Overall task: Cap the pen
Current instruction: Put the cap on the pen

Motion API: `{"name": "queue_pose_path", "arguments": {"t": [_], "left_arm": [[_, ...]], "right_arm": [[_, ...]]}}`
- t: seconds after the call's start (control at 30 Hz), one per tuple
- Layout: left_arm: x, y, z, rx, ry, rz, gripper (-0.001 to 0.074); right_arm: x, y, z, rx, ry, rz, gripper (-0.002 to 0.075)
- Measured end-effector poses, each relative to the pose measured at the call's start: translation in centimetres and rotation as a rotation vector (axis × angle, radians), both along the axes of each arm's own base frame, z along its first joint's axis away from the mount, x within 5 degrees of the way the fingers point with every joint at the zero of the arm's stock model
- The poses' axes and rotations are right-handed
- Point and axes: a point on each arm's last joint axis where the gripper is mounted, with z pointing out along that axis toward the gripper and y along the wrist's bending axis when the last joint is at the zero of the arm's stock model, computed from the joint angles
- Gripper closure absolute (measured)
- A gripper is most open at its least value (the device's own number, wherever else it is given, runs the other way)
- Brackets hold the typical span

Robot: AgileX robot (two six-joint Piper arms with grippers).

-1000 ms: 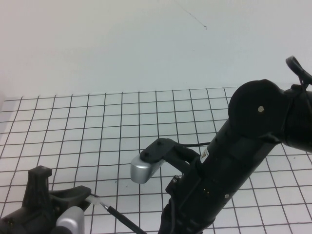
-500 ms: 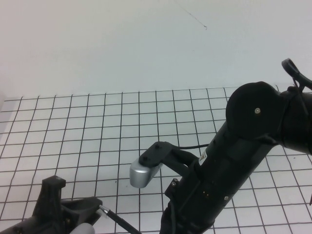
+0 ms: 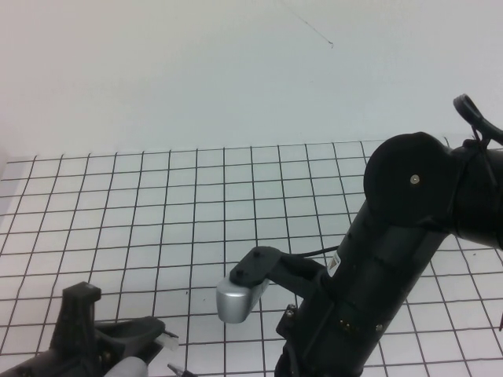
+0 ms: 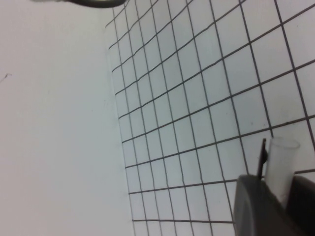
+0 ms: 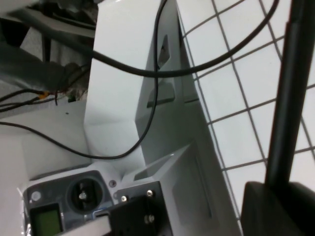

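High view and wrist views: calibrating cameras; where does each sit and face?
High view: raised on robot's side, angled down at white gridded table; both arms show, left gripper near-left.
Left wrist view: along the grid; jaws hold clear tubular pen cap.
Right wrist view: toward near table edge; right gripper, at that edge, holds thin black pen.
All share the grid.

Left claw (image 3: 153, 339) near pen (image 3: 176, 369)
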Motion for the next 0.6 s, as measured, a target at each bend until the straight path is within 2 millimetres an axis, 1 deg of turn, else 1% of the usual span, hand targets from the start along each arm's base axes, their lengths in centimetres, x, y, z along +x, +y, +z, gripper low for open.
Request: {"name": "queue_pose_path", "arguments": {"t": [0.07,0.2,0.6], "left_arm": [[-0.14,0.20,0.11,0.005,-0.006,0.001,0.0735],[-0.20,0.42,-0.15,0.075,-0.024,-0.014,0.0735],[-0.18,0.28,0.09,0.059,-0.049,-0.026,0.0735]], "right_arm": [[0.14,0.07,-0.03,0.004,-0.013,-0.010,0.0727],[0.31,0.16,-0.04,0.012,-0.029,-0.024,0.0727],[0.61,0.31,-0.14,0.020,-0.055,-0.041,0.0729]]}}
